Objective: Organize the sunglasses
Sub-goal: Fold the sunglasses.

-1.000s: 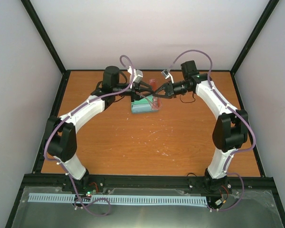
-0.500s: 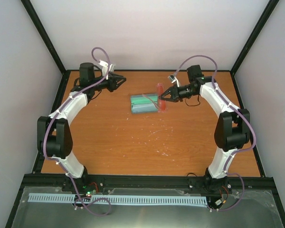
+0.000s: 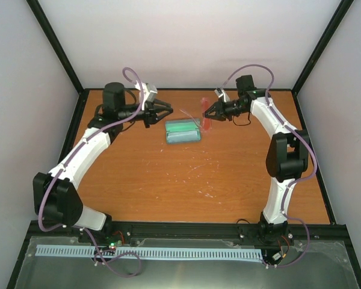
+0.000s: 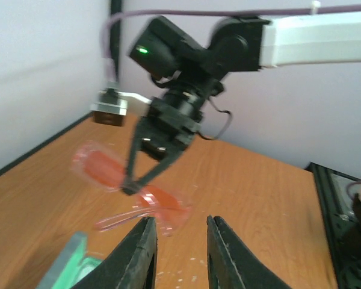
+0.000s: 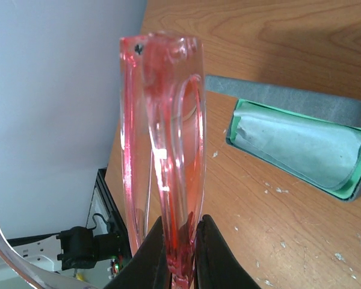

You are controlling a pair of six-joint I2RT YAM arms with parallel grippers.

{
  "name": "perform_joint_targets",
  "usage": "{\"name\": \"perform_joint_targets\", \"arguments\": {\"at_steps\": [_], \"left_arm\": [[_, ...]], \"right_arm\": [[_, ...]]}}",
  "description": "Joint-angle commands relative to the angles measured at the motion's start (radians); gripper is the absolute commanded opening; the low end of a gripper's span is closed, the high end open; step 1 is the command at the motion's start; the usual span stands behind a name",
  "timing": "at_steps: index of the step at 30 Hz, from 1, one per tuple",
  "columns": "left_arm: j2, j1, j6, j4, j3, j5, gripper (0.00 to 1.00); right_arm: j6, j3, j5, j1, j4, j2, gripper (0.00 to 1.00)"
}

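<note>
Your left tool (image 3: 168, 110) has swung back in from the far-left corner. It now points at the sunglasses (image 3: 207, 123), its fingers a narrow gap apart and empty. Your right tool (image 3: 207, 113) is clamped on the sunglasses, holding them above the worktop (image 3: 168, 180) just off the right end of the open case (image 3: 183, 132). The green-lined case holds a folded pale cloth (image 5: 301, 141).

Bright, even light, soft shadows on table (image 3: 168, 180); left wrist view blurry; right wrist view sharper w/ glare on sunglasses (image 5: 161, 153).
</note>
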Motion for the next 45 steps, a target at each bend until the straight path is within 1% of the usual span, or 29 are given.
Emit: {"name": "perform_joint_targets", "arguments": {"at_steps": [1, 6, 10, 14, 17, 25, 28, 30, 33, 36, 40, 42, 45], "left_arm": [[-0.011, -0.074, 0.028, -0.027, -0.035, 0.029, 0.26], [0.008, -0.123, 0.036, -0.023, -0.035, 0.017, 0.26], [0.03, -0.124, 0.027, -0.008, -0.021, 0.015, 0.27], [0.059, -0.124, 0.01, 0.021, -0.015, 0.015, 0.27], [0.086, -0.124, -0.002, 0.042, -0.003, 0.016, 0.27], [0.15, -0.124, -0.019, 0.08, 0.012, 0.021, 0.27], [0.166, -0.124, -0.015, 0.066, 0.031, 0.013, 0.27], [0.162, -0.12, -0.006, 0.053, 0.04, -0.016, 0.28], [0.137, -0.072, -0.029, 0.063, 0.034, -0.034, 0.31], [0.128, 0.026, -0.022, 0.047, 0.033, -0.055, 0.33], [0.182, 0.113, 0.124, -0.054, 0.071, -0.17, 0.31], [0.245, 0.146, 0.196, -0.12, 0.111, -0.21, 0.3], [0.375, 0.173, 0.283, -0.233, 0.223, -0.26, 0.29]], "right_arm": [[0.033, 0.056, -0.006, 0.027, 0.012, -0.006, 0.03], [0.041, 0.066, -0.01, 0.047, 0.005, -0.028, 0.03], [0.025, 0.063, -0.021, 0.102, -0.02, -0.046, 0.03], [0.01, 0.05, -0.061, 0.142, -0.025, -0.076, 0.03], [-0.02, 0.051, -0.096, 0.173, -0.059, -0.098, 0.03], [-0.078, 0.028, -0.168, 0.209, -0.139, -0.161, 0.03], [-0.085, 0.003, -0.148, 0.21, -0.143, -0.169, 0.03], [-0.075, -0.01, -0.083, 0.208, -0.136, -0.161, 0.04], [-0.032, -0.045, -0.019, 0.184, -0.099, -0.132, 0.03], [0.007, -0.072, -0.002, 0.157, -0.036, -0.106, 0.03], [0.044, -0.069, -0.002, 0.131, 0.019, -0.072, 0.03], [0.062, -0.066, -0.003, 0.119, 0.036, -0.058, 0.03], [0.095, -0.063, 0.035, 0.111, 0.047, -0.041, 0.03]]}}
